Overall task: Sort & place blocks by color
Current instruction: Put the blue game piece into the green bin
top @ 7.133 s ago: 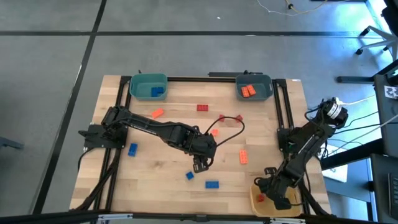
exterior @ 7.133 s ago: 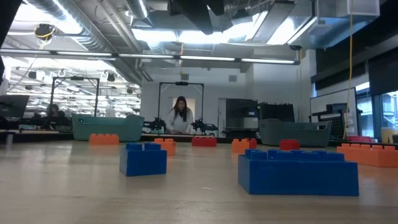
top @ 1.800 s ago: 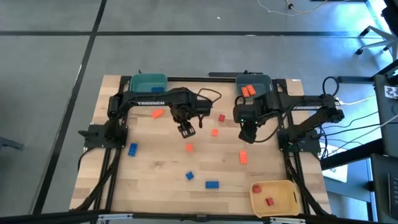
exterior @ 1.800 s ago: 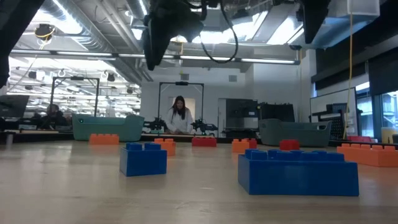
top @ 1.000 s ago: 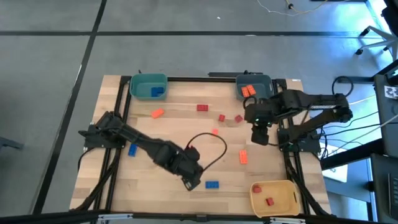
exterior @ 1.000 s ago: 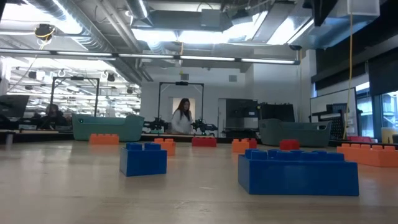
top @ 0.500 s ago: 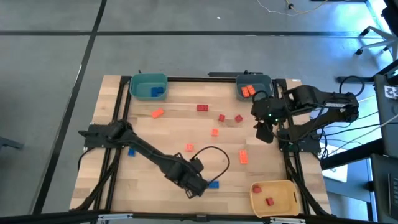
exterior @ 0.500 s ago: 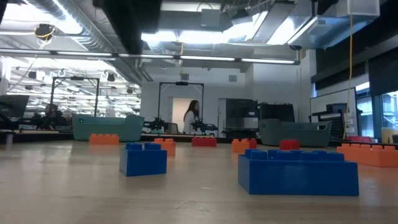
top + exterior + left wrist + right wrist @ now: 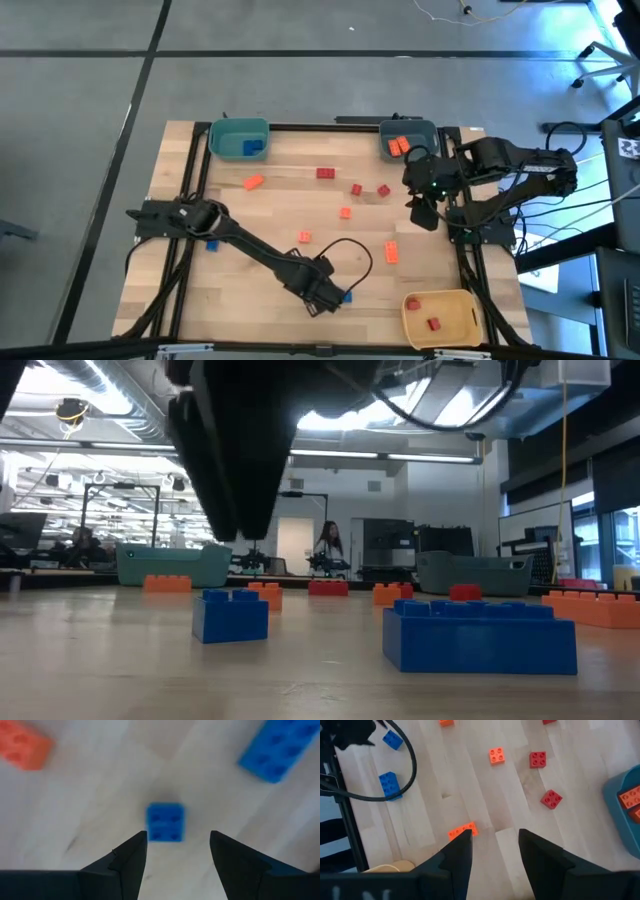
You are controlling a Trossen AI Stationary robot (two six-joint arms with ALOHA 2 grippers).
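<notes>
Wooden tabletop (image 9: 270,210) carries scattered blocks. Left claw (image 9: 177,852), jaws spread, hovers over a small blue block (image 9: 165,822) near the front edge; apparently pre-grasp. Next: descend, close squarely. Right claw (image 9: 495,851) waits open, empty, near the grey-blue bin (image 9: 432,150).

Bright overhead ceiling lights; left wrist view blurred, soft shadows

On my screen: a teal bin (image 9: 239,138) and a grey-blue bin (image 9: 409,141) at the wooden surface's (image 9: 280,215) far edge, a yellow bin (image 9: 440,316) near me.
</notes>
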